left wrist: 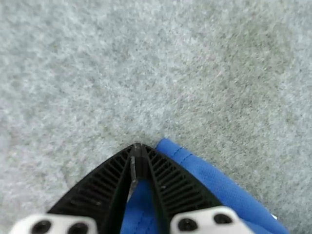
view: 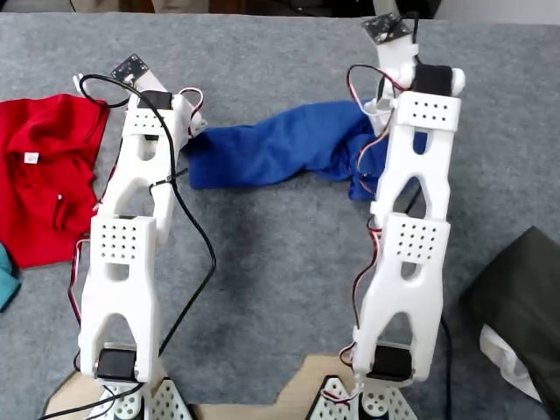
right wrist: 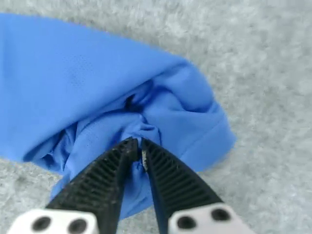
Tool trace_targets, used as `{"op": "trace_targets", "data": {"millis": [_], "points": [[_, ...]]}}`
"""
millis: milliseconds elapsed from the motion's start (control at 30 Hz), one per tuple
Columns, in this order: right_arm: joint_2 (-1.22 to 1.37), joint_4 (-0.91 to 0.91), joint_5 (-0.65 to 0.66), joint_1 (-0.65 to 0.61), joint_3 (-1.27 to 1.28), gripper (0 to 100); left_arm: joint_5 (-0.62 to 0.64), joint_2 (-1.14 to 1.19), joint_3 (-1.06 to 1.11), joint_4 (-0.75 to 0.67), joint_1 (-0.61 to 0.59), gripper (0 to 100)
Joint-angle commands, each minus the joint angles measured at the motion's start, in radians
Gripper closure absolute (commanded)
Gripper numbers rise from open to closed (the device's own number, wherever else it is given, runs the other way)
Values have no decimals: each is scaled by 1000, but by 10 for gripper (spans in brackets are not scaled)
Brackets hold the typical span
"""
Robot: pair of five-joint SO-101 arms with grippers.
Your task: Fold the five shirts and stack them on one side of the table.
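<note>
A blue shirt (view: 280, 144) lies stretched across the middle of the grey table between both arms. My left gripper (left wrist: 138, 148) is shut on one corner of the blue shirt (left wrist: 204, 178), its tips meeting at the hem. My right gripper (right wrist: 136, 144) is shut on a bunched fold of the blue shirt (right wrist: 87, 83) at the opposite end. In the high view the left gripper (view: 194, 131) holds the shirt's left end and the right gripper (view: 378, 118) its right end. A red shirt (view: 44, 175) lies flat at the table's left edge.
A teal piece of cloth (view: 7, 276) peeks in below the red shirt at the left edge. A dark green garment (view: 521, 297) with something white under it lies at the right edge. The grey felt table (view: 280, 289) is bare between the arms' bases.
</note>
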Motion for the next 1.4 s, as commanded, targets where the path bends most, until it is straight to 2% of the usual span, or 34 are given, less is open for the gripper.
{"op": "trace_targets", "data": {"millis": [0, 233, 367, 567, 667, 800, 967, 1100, 1367], "points": [[-82, 38, -2, 18, -140, 994, -6, -18, -52, -14, -2, 981], [-124, 17, -29, 19, -248, 994, -6, -19, -52, -14, -2, 981], [-145, -109, -140, 65, -248, 994, -3, -16, -52, -15, 0, 981], [-145, -210, -173, 84, -248, 994, -2, -22, -52, -17, -14, 979], [-142, -264, -230, 111, -248, 994, 0, -24, -80, -15, -43, 978], [-117, -296, -226, 147, -246, 994, 14, -19, -123, 14, -60, 935], [-85, -330, -224, 191, -248, 994, 129, -19, -172, 86, -49, 855], [-79, -367, -224, 231, -239, 994, 133, -13, -209, 127, -23, 853], [-79, -377, -224, 246, -237, 994, 135, 105, -227, 71, 48, 854]]}}
